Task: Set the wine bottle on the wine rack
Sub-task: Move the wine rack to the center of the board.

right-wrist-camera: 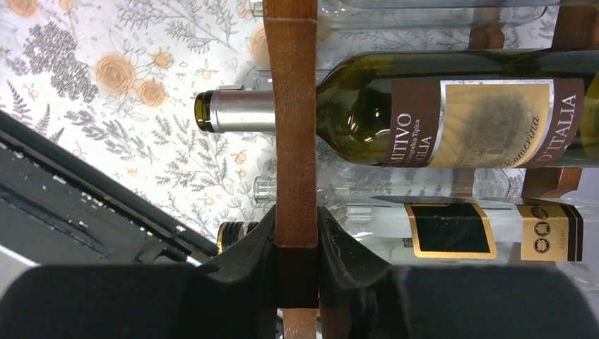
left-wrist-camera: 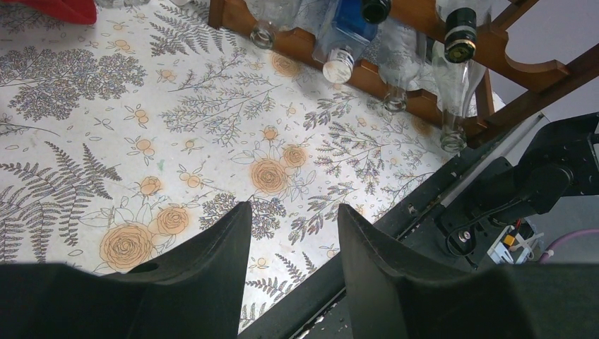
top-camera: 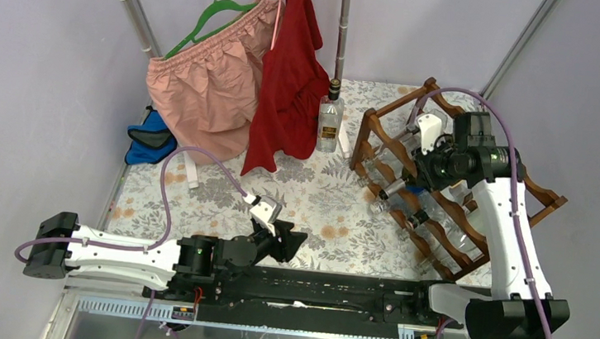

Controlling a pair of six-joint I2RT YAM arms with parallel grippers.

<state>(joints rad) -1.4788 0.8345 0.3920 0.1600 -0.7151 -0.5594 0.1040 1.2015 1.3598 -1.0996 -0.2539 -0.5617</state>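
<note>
I'm clamping the right gripper [right-wrist-camera: 295,227] on the wine rack [right-wrist-camera: 291,106] rail, left gripper [left-wrist-camera: 293,220] jaws apart, empty; the green wine bottle [right-wrist-camera: 424,113] is lying racked, seemingly done.

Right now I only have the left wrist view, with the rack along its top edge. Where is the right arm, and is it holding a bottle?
Observer: No bottle. The right gripper has its jaws shut on a wooden rail of the wine rack.
Operator: Is any bottle off the rack?
Observer: Yes, one clear bottle stands upright on the table, beside the red garment.
Operator: What lies nearest those jaws?
Observer: A dark green bottle with a brown and gold label, lying on its side in the rack, its neck poking past the rail.
</note>
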